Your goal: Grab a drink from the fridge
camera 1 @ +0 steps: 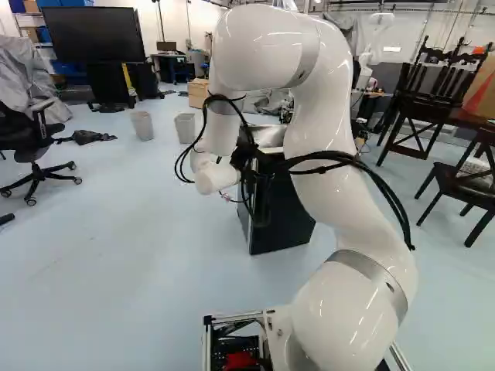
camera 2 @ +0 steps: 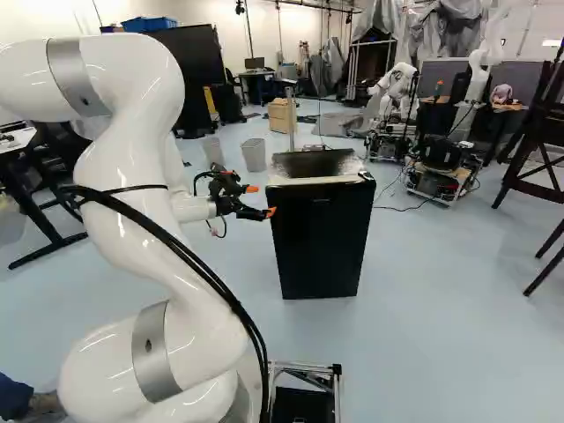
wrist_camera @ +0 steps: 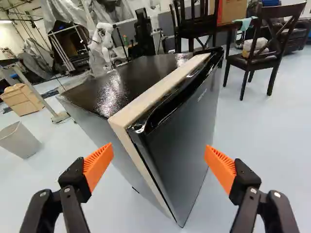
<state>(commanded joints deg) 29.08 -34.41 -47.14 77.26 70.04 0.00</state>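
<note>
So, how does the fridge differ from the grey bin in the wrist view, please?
The fridge is glossy black; the bin is pale grey. The fridge has a flat, closed top, while the bin is open above. The fridge looks larger than the bin. Both stand on the floor.

You see your arm (camera 2: 132, 185) at the left, its gripper (camera 2: 261, 201) near the upright black fridge (camera 2: 319, 242), 2 orange-tipped fingers (camera 2: 270, 212) apart. Beyond, 2 bins (camera 2: 254, 155) stand side by side, a light-brown box (camera 2: 280, 116) farther back.
</note>
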